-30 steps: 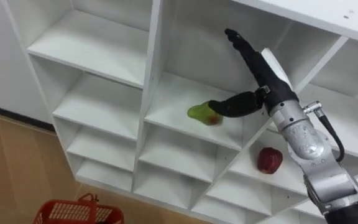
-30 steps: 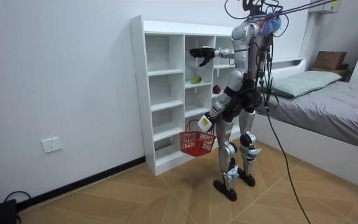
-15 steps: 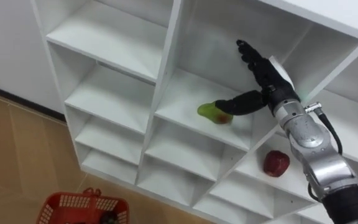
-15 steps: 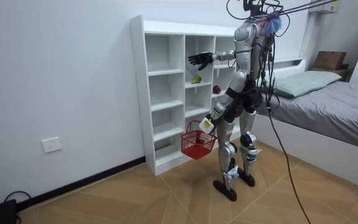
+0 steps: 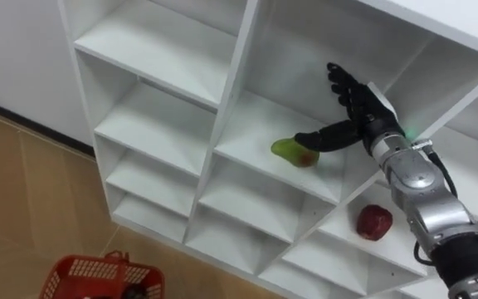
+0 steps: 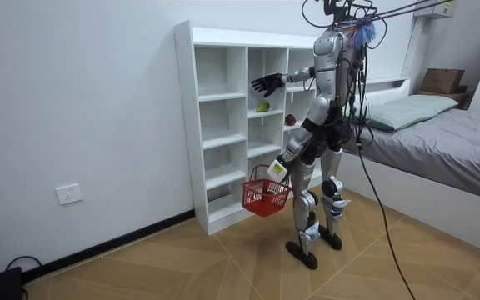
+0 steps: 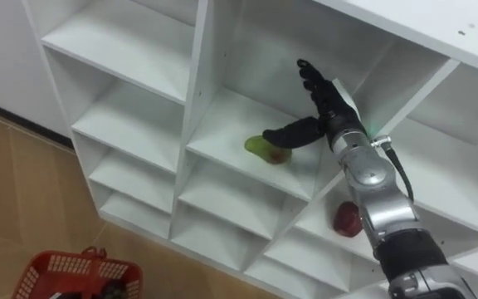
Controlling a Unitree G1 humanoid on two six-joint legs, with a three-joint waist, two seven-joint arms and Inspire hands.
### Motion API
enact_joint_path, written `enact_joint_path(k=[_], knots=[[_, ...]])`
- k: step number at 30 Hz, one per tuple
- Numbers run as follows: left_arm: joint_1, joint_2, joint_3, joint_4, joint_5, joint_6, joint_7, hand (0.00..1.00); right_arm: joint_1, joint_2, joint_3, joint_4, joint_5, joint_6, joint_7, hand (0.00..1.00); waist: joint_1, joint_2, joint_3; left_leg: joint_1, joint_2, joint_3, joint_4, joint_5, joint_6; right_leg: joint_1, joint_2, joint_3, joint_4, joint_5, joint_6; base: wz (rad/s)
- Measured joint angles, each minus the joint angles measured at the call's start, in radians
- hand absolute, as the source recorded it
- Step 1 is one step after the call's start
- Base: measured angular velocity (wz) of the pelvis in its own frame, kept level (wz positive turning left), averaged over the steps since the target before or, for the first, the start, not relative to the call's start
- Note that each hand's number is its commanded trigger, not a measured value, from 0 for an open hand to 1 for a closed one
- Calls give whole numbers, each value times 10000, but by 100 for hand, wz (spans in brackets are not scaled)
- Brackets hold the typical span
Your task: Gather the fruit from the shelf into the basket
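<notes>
So the right hand (image 5: 367,110) was up inside the closet (image 5: 241,75), in the middle-column cubby where the green fruit (image 5: 291,152) sat on its shelf. The fingers (image 5: 339,83) were spread and released, holding nothing. The thumb reached left toward the fruit, right by it, but I couldn't tell if it was actually touching. So no grasp yet, I'd say this was the reach-in stage.

If it were me, I'd bring the palm down and left so it's over the fruit, then close around the fat middle. Pinching the tip probably won't work, since that shape looks like it'd roll or squirt toward the far wall. I'd also watch the upright divider on the right, because the wrist was close to it.

A red fruit (image 5: 374,223) was waiting one cubby lower and to the right, so there was more to collect. The red basket (image 5: 71,281) hung low on the left from the left hand (image 6: 278,167), fingers hooked on its handle, with something dark already in it.

Room-wise, the shelves were plain white and mostly bare. The robot stood on a wood floor (image 6: 182,258) right in front of the closet. There was a bed (image 6: 440,137) at the room view's right and a wall socket (image 6: 69,194) low at its left.
</notes>
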Motion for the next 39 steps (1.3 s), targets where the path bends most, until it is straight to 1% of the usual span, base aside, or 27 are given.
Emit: enact_joint_path(k=[3,5,8,9,10,11,12,15,17,28,34,39], knots=[[-106,2,-97,2,81,39,0,100,-153,17,125,323,15,-3,-1,0,-3,38,30,-89,-13,-22,86,0,1,-32,-6,-25,-4,0,0,0],[-152,-5,-189,2,179,94,-1,100,-332,18,285,595,23,5,1,0,-3,125,94,-117,-21,-45,108,2,0,-40,-11,-32,-5,0,0,0],[-207,1,-397,10,163,196,1,100,-339,24,351,945,41,-8,5,0,34,202,137,-200,-30,-96,115,46,-14,-78,-13,-54,-1,0,0,9],[-216,1,-422,11,147,207,0,100,-339,25,386,1036,41,-9,10,0,53,210,117,-271,-29,-96,123,57,-15,-143,-14,-51,9,1,-1,5],[-284,-5,-445,17,121,210,-3,100,-339,30,401,1168,37,-7,64,0,110,214,116,-390,-34,-95,124,102,-18,-263,-18,-51,12,4,-7,0],[-354,-7,-528,26,115,216,-9,100,-339,37,426,1313,37,-6,89,0,169,209,92,-491,-42,-97,130,156,-18,-398,-25,-46,19,18,-29,0],[-378,-15,-563,28,91,218,-13,100,-339,37,436,1386,30,0,110,0,197,217,91,-543,-48,-101,148,169,-15,-442,-32,-56,22,23,-37,3],[-427,-13,-718,37,-10,221,-70,100,-338,38,473,1665,-56,10,185,0,259,376,123,-678,-89,-137,216,182,4,-536,-62,-79,27,24,-38,4],[-423,-21,-723,38,-10,224,-225,100,-338,37,473,1739,-195,10,256,0,258,483,87,-770,-127,-178,213,202,22,-631,-89,-74,43,24,-36,0],[-442,-40,-720,50,-8,224,-235,100,-335,70,474,1737,-198,10,346,0,273,524,70,-820,-130,-175,191,222,20,-721,-94,-48,62,25,-35,0],[-442,-73,-721,50,-8,226,-259,100,-335,66,473,1737,-250,16,664,0,220,574,23,-820,-131,-175,189,222,20,-722,-94,-32,66,25,-35,0],[-443,-79,-721,50,-8,227,-256,100,-336,63,471,1737,-283,18,686,0,211,573,12,-837,-130,-180,190,223,19,-737,-97,-38,79,25,-35,0]])
